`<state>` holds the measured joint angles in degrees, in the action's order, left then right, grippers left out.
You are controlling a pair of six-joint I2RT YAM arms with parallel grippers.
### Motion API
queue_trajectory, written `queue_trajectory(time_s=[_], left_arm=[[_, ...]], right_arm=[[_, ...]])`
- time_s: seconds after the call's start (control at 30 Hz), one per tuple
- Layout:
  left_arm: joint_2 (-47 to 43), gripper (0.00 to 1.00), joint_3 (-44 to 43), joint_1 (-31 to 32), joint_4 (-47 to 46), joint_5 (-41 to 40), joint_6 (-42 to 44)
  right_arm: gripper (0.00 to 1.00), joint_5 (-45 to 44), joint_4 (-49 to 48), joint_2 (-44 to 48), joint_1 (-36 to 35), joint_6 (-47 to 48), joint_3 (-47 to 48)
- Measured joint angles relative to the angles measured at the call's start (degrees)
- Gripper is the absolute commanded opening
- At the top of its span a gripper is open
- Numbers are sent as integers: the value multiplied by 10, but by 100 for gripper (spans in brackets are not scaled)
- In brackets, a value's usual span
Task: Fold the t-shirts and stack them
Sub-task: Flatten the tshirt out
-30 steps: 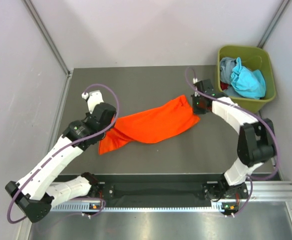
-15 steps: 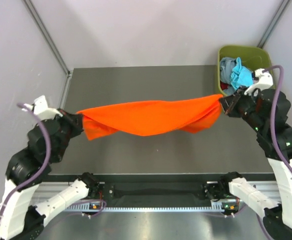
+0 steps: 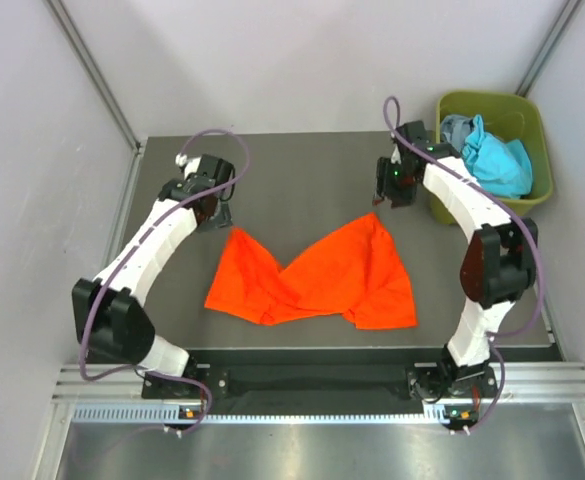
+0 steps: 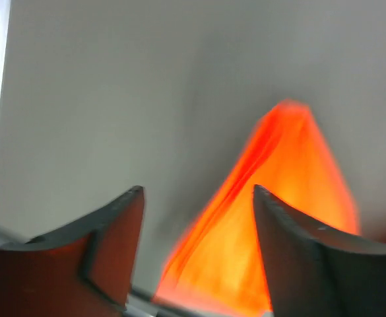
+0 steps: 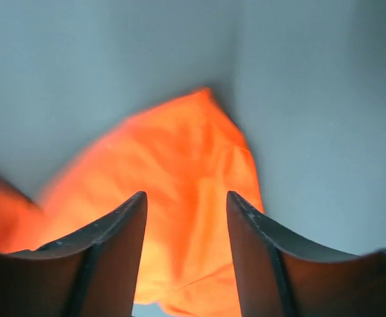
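Note:
The orange t-shirt (image 3: 317,275) lies loose on the table, pinched in at its middle, with two peaks pointing away from me. My left gripper (image 3: 218,216) hovers just beyond the left peak, open, and the orange cloth (image 4: 282,172) shows below and past its fingers (image 4: 113,228). My right gripper (image 3: 383,197) is open just beyond the right peak, the cloth (image 5: 179,152) lying under the gap without touching its fingers (image 5: 262,231). A teal-blue t-shirt (image 3: 499,160) and a grey one (image 3: 456,130) are bunched in the bin.
The olive-green bin (image 3: 534,125) stands at the back right corner, close beside the right forearm. Grey walls close in the table (image 3: 302,170) on the left, back and right. The arm bases and a metal rail (image 3: 312,385) run along the near edge.
The shirt was stretched in the air between both shut grippers; now it lies on the table. Both grippers have opened, let go, and moved to the far side of it.

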<state>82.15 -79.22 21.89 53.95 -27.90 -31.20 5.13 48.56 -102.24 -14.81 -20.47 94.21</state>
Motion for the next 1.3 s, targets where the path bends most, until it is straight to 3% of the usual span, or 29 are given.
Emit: queue_trajectory(time_s=[0.13, 0.23, 0.4, 0.5, 0.63, 0.77, 0.93, 1.3], left_arm=[[26, 78, 28, -49, 17, 11, 9], [-47, 66, 61, -45, 7, 42, -3], [-199, 48, 180, -43, 2, 111, -62], [-235, 45, 252, -43, 10, 132, -116], [-230, 46, 313, -51, 30, 139, -189], [-209, 38, 346, -92, 20, 155, -226], [-166, 38, 381, -125, -26, 177, -236], [-137, 39, 423, -130, -98, 209, -245]], right_arm=[[61, -30, 12, -16, 7, 29, -36], [61, -40, 7, 71, 7, 35, -123], [47, -17, 0, 254, 7, 12, -281], [44, 3, -3, 322, 7, -15, -362], [41, 26, -11, 363, 7, -50, -452], [36, 38, -14, 367, 7, -72, -507], [36, 53, -24, 369, 8, -83, -524], [36, 64, -36, 397, 8, -90, -546]])
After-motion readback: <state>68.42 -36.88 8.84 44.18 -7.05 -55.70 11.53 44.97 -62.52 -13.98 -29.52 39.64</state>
